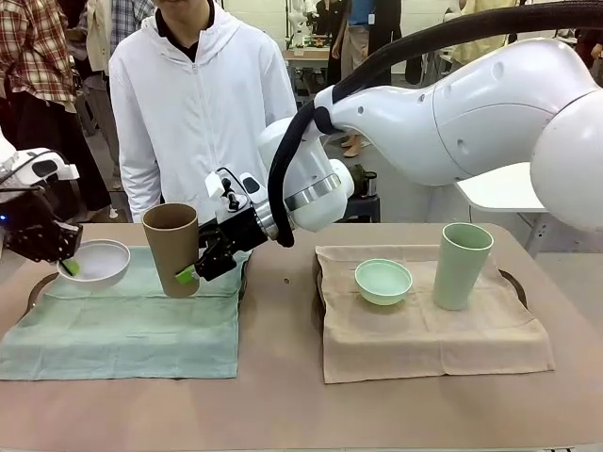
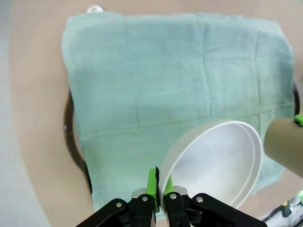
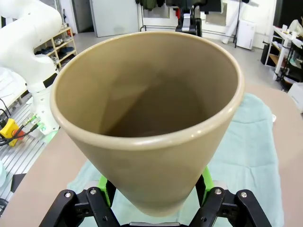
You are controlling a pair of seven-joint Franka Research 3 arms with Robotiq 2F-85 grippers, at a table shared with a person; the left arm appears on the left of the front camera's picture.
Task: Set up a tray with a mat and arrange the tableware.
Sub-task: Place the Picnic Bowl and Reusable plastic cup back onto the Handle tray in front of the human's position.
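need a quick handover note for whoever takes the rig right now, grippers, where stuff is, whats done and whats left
Left gripper: shut on the rim of the small white bowl, held tilted over the far left part of the green mat.
Right gripper: reaching across, shut on the tan-brown cup, fingers on either side near its base, over the green mat's far edge.
Done: both trays have mats; the mint-green bowl and mint-green cup stand upright on the beige mat.
Left: set the white bowl and the brown cup down on the green mat, then release.
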